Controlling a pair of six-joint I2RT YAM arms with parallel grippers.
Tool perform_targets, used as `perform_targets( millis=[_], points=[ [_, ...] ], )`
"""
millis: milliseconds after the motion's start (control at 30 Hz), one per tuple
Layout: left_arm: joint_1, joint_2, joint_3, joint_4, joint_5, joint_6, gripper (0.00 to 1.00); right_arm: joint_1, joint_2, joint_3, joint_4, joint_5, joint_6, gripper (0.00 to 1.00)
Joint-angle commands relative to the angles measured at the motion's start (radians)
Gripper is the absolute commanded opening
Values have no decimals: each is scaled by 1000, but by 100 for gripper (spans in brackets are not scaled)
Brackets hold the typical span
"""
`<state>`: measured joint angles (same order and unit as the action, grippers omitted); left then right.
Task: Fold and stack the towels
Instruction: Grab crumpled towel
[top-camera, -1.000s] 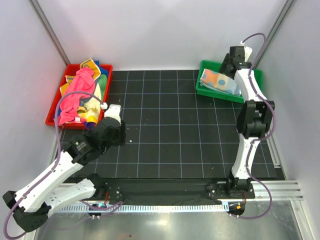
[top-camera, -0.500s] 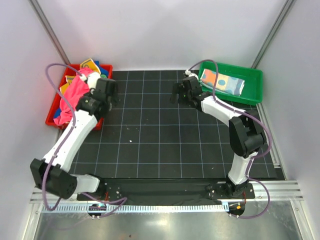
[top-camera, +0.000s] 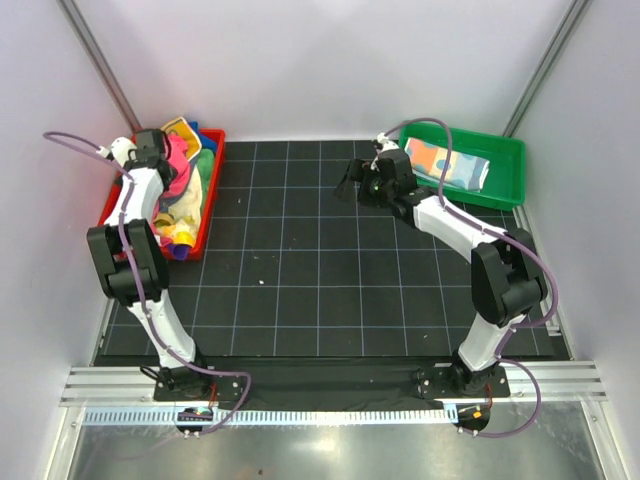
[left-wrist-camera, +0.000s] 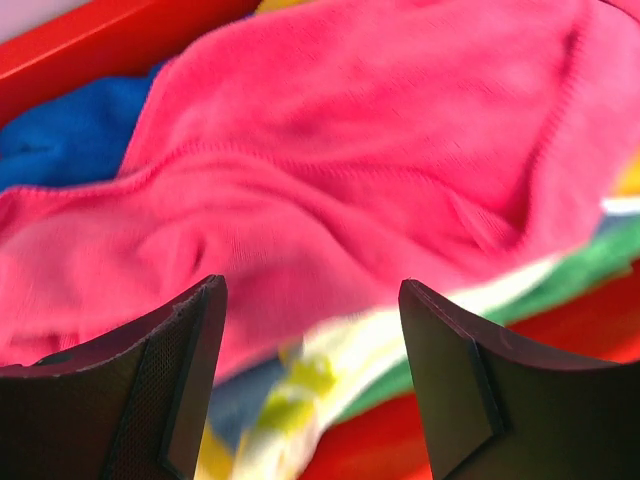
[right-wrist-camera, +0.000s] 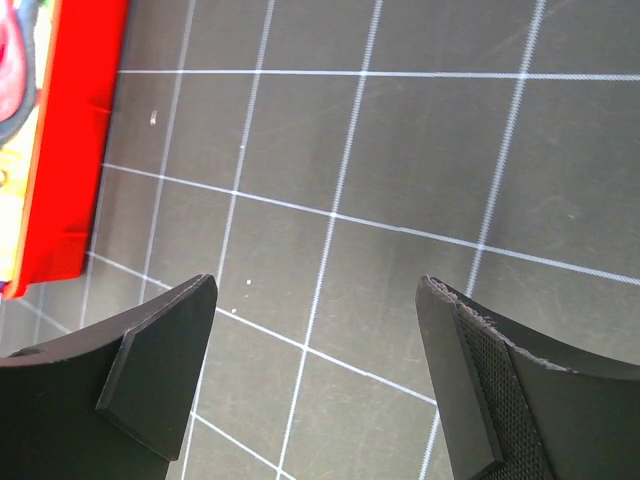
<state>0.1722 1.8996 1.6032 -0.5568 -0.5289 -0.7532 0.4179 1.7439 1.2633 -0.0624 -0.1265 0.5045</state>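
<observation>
A heap of unfolded towels lies in the red tray (top-camera: 112, 196) at the back left: a pink-red towel (top-camera: 178, 152) on top, with yellow, green and blue cloth under it. My left gripper (top-camera: 162, 150) hangs over the heap, jaws open and empty. Its wrist view shows the pink-red towel (left-wrist-camera: 330, 150) just beyond the open gripper (left-wrist-camera: 312, 300). A folded pastel patchwork towel (top-camera: 448, 163) lies in the green tray (top-camera: 506, 160) at the back right. My right gripper (top-camera: 350, 183) is open and empty above the black mat, left of the green tray.
The black gridded mat (top-camera: 330, 260) covers the table between the trays. The right wrist view shows bare mat (right-wrist-camera: 400, 180) and the red tray's edge (right-wrist-camera: 75, 130) at left. White walls and metal posts enclose the cell.
My left arm swung from the mat's left side to over the red tray. My right arm left the green tray and moved left over the mat.
</observation>
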Motion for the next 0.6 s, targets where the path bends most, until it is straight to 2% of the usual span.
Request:
perform_targets(
  millis=[0, 167, 267, 300, 400, 567],
  points=[
    [42, 42, 70, 52, 30, -18, 73, 5, -47, -12, 56, -39, 11, 88],
    [75, 67, 77, 66, 69, -20, 69, 15, -37, -8, 56, -36, 11, 88],
    [85, 65, 63, 78, 95, -17, 57, 16, -27, -7, 56, -29, 11, 88],
    [85, 61, 54, 81, 96, -17, 47, 16, -21, -7, 56, -30, 11, 88],
    [85, 32, 15, 103, 102, -15, 35, 18, -15, -1, 58, -33, 11, 88],
    [85, -40, -25, 153, 147, -12, 28, 21, -11, 4, 85, -35, 11, 88]
  ],
)
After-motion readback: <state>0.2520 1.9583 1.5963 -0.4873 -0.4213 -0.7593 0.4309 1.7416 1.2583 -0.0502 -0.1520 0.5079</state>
